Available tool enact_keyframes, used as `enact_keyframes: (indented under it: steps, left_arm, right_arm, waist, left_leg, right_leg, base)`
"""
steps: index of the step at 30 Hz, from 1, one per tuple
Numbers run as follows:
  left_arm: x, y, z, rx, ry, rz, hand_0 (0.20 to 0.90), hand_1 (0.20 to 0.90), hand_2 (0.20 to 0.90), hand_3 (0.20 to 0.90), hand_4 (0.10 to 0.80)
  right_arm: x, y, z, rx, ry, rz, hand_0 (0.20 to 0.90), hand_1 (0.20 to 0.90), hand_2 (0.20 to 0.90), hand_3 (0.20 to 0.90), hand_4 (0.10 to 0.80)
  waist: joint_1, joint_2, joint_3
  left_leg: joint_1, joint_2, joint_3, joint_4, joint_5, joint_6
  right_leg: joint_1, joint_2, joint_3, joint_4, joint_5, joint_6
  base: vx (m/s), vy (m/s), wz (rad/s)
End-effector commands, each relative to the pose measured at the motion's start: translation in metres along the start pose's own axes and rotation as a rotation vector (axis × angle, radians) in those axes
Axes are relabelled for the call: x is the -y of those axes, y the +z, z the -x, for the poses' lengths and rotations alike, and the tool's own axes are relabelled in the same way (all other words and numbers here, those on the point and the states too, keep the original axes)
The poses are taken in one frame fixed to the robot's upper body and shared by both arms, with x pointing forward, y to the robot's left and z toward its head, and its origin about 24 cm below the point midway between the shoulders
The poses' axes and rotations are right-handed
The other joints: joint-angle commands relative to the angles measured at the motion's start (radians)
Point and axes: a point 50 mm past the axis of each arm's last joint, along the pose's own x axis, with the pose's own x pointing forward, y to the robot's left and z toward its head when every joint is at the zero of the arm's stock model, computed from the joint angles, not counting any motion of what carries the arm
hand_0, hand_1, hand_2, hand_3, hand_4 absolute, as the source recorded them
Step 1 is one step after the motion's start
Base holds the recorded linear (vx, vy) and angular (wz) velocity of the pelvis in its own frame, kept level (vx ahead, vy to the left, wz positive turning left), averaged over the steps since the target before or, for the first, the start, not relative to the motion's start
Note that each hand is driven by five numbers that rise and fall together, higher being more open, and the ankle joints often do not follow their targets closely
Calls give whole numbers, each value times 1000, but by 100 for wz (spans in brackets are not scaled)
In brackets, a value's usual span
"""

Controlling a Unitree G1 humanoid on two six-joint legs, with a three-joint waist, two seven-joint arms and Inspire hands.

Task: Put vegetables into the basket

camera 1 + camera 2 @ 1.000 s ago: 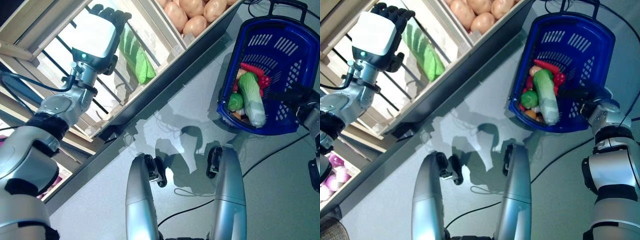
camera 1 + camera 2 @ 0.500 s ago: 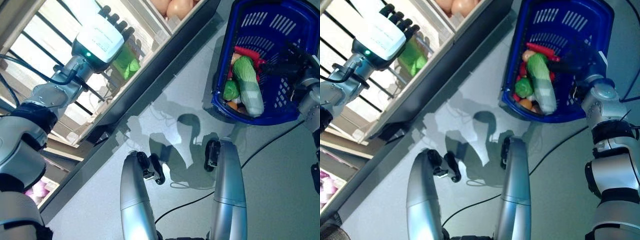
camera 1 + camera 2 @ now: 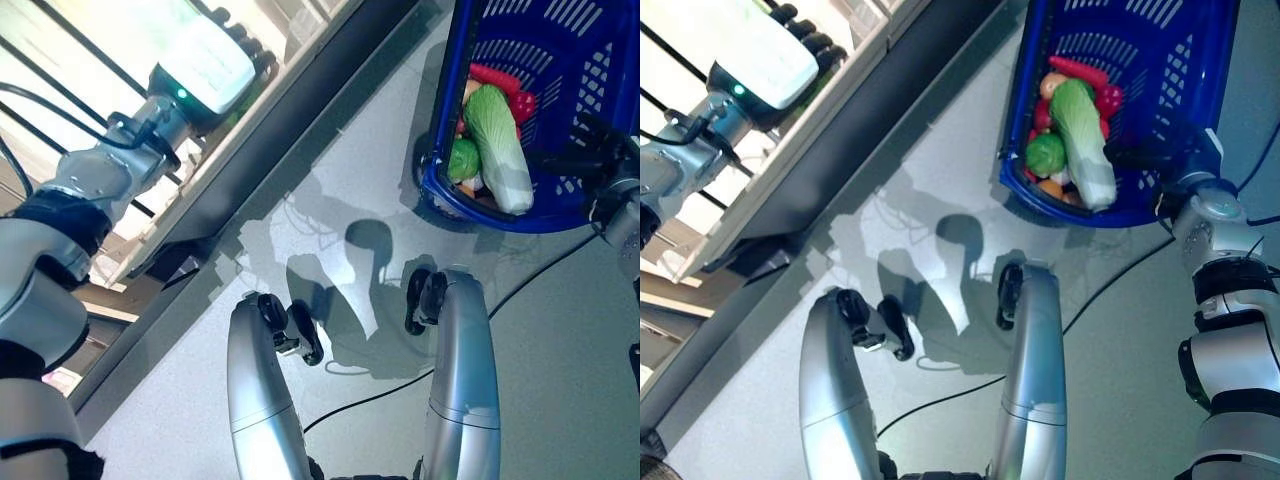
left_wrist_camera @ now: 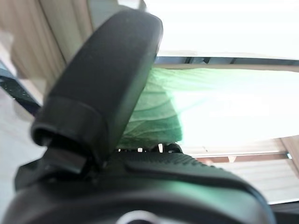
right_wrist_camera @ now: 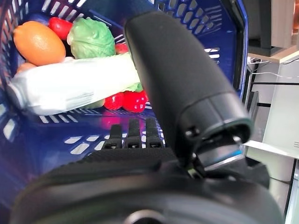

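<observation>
**Ana:** Leaf first, then. Is the left hand (image 3: 205, 68) on it?

**Ben:** It is up at the crate (image 3: 240, 120), reaching in, and the wrist view shows the green leaf (image 4: 161, 107) lying just past the thumb, close under the fingers. Those fingers have not closed on it yet; they are still spread open.

**Ana:** So which step is this?

**Ben:** I judge it the pick: hand at the vegetable, nothing lifted clear.

**Ana:** And on the right?

**Ben:** The basket (image 3: 1180, 80) stands on the floor under the right hand (image 3: 1160, 155), whose fingers are spread open inside it. Just beyond those fingers lie a cabbage (image 5: 74, 81), a green head (image 3: 1046, 155), an orange (image 5: 38, 43) and red peppers (image 5: 125, 100).

**Ana:** What does the next move need?

**Ben:** A firm close on the leaf, which looks thin and floppy, then a lift over the crate's edge and a long carry across to the basket, well apart from the right fingers. The basket should stay steady and open side up.
</observation>
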Motion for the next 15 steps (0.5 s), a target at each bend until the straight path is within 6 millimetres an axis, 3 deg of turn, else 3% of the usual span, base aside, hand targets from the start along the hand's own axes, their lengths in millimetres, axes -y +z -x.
enact_keyframes:
  steps: [1, 2, 15]
  left_arm:
    - [3, -64, 17, -292, -186, -92, 900, 900, 900, 900, 800]
    - [7, -65, 20, -312, -204, -74, 300, 300, 300, 300, 400]
    - [25, -71, 41, -389, -198, 18, 300, 300, 300, 300, 400]
  right_arm:
    - [2, 44, 3, 228, 28, -76, 900, 900, 900, 900, 800]
    - [-1, 47, 3, 243, 38, -74, 900, 900, 900, 900, 800]
    - [-17, 48, 7, 308, 124, -27, 900, 900, 900, 900, 800]
  waist:
    - [-25, -67, -37]
    - [-23, -69, -41]
    - [-24, -56, -122]
  left_leg:
    - [-66, -3, -51, -21, -65, 5]
    - [-66, -1, -52, -19, -65, 6]
    - [81, 1, 3, -116, -48, 16]
  right_leg:
    - [45, -97, -22, -32, -58, -30]
    - [44, -98, -25, -29, -59, -32]
    - [191, -100, -62, -121, -52, -34]
  base:
    - [-31, -11, -12]
    - [-28, -6, -10]
    - [-17, -2, -3]
